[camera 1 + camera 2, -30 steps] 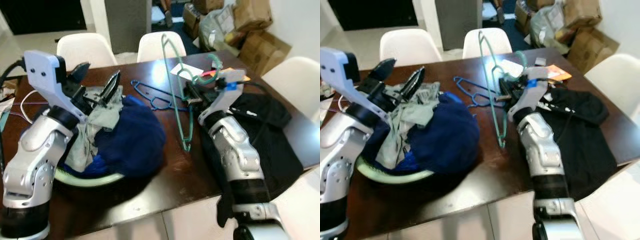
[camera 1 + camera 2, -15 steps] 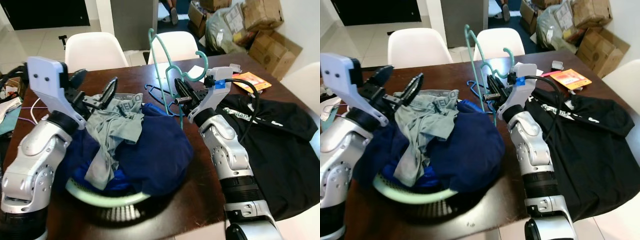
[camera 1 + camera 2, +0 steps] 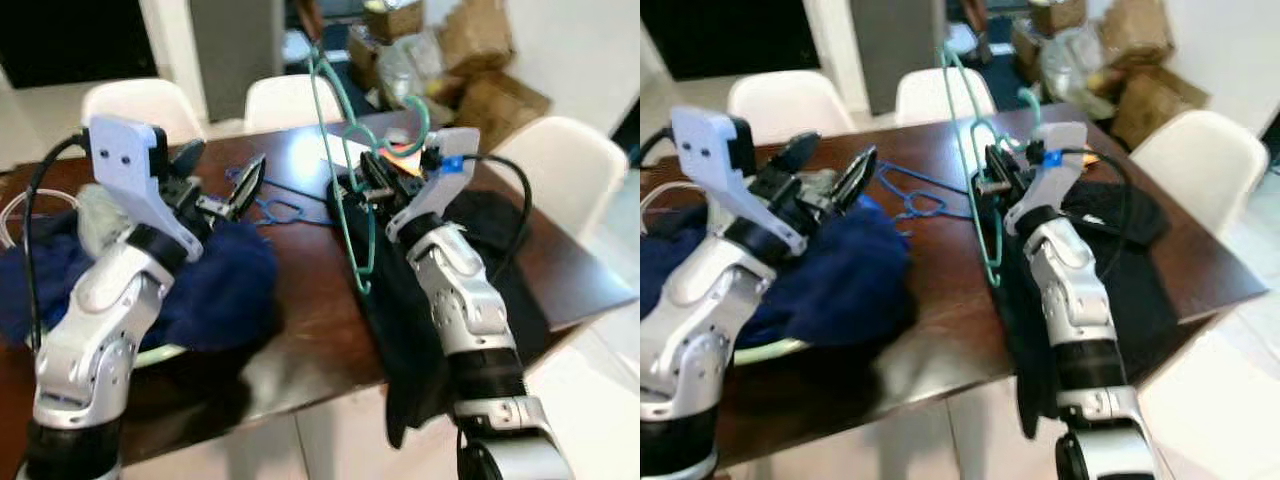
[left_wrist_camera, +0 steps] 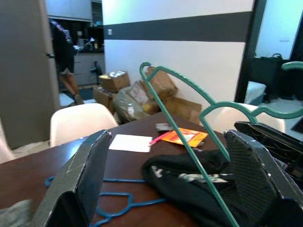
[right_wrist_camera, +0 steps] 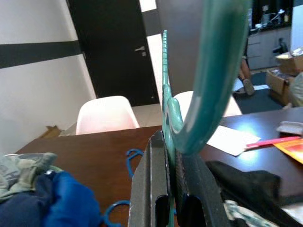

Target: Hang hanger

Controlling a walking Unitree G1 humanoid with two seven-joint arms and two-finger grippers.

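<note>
Green hanger [image 3: 345, 150] is pinched in the right gripper [image 3: 372, 190], lifted upright at frame centre above the black garment [image 3: 500, 260]. Since a second ago the view has swung right. Left gripper [image 3: 215, 180] is held spread, empty. Hanging is judged still ahead.

A home's dining area is showing here: a dark wooden table [image 3: 300, 330] is standing with white shell chairs [image 3: 290, 100] around it, and laundry is lying on it, a blue heap [image 3: 840, 275] and a black garment [image 3: 500, 290]. Cardboard boxes [image 3: 495, 60] and stuffed bags [image 4: 130, 101] are sitting piled by the white wall, as in a lived-in flat. Beyond a doorway a person [image 4: 64, 52] is standing in what looks like a kitchen.
</note>
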